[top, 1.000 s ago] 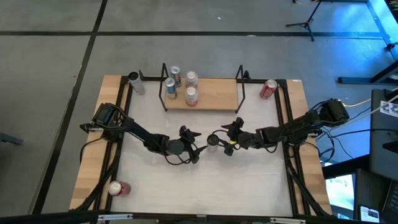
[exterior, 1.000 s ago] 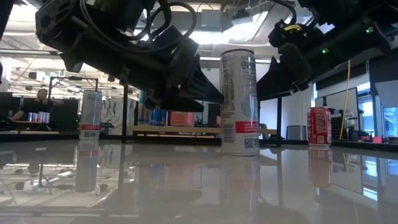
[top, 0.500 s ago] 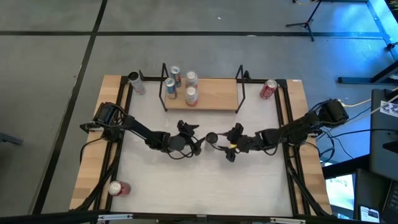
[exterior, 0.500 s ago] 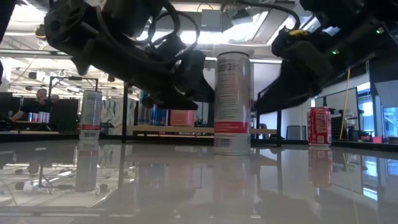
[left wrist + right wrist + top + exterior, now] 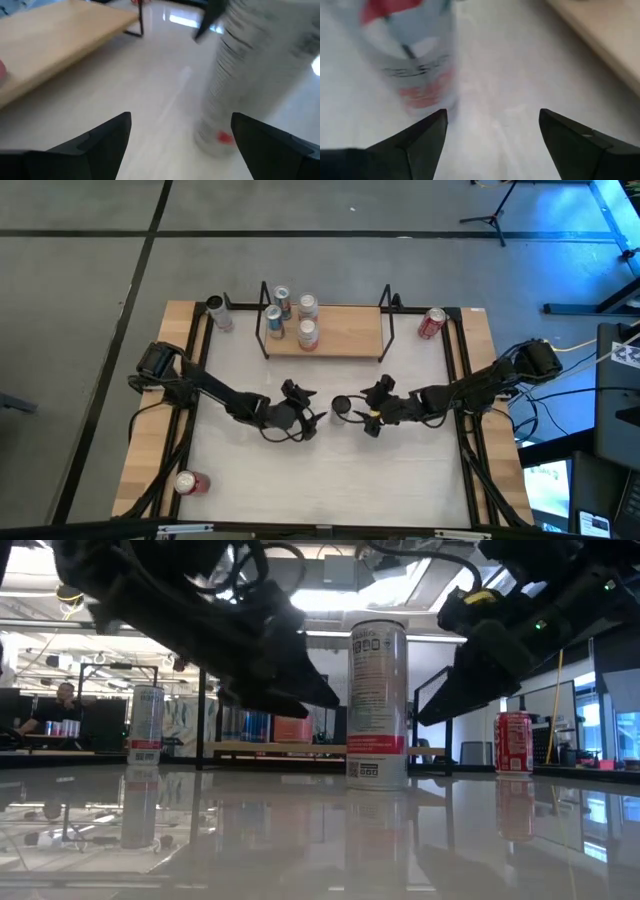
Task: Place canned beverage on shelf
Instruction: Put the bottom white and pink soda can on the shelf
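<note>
Upright: can [image 5: 377, 703] btwn 2 open hands.

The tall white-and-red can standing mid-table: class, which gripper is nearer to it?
Right. The right gripper, open, sits almost against the tall white-and-red can. The left gripper, also open, waits on the can's other side, with a clear gap.

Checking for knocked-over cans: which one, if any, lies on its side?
None; they all stand upright.
</note>
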Robot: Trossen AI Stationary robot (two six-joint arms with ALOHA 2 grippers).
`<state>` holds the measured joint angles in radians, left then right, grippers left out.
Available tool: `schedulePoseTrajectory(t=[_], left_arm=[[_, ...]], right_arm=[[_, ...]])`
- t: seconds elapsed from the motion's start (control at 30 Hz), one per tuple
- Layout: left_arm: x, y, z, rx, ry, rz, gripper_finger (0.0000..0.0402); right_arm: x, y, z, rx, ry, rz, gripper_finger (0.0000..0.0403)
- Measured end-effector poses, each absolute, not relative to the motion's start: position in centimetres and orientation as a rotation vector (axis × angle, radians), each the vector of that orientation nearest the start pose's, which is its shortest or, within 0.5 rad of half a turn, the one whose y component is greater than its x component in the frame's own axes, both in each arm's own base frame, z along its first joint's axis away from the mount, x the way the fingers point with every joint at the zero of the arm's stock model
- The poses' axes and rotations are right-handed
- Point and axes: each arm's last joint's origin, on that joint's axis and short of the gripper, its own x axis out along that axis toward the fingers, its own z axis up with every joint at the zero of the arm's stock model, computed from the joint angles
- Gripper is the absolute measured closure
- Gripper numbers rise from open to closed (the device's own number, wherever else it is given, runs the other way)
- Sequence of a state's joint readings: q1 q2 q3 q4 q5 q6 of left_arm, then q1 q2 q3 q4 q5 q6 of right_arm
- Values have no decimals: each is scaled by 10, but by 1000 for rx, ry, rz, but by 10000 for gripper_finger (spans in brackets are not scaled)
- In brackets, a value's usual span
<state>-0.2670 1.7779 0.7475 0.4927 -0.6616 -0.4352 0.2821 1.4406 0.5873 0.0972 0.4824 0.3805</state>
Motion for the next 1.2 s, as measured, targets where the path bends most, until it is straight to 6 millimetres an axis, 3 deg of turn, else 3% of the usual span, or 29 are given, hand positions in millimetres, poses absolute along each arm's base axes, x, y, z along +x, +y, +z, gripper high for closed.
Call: schedulePoseTrajectory(t=[0.27, 0.63, 1.2], left_arm=[[320, -99, 135, -183, 369, 331, 66], [333, -78, 125, -241, 283, 431, 66], [330, -65, 117, -162, 364, 516, 66]], right_arm=[[258, 57, 163, 35, 540, -427, 88], [263, 60, 169, 5, 491, -346, 88], [259, 64, 159, 93, 616, -225, 88]])
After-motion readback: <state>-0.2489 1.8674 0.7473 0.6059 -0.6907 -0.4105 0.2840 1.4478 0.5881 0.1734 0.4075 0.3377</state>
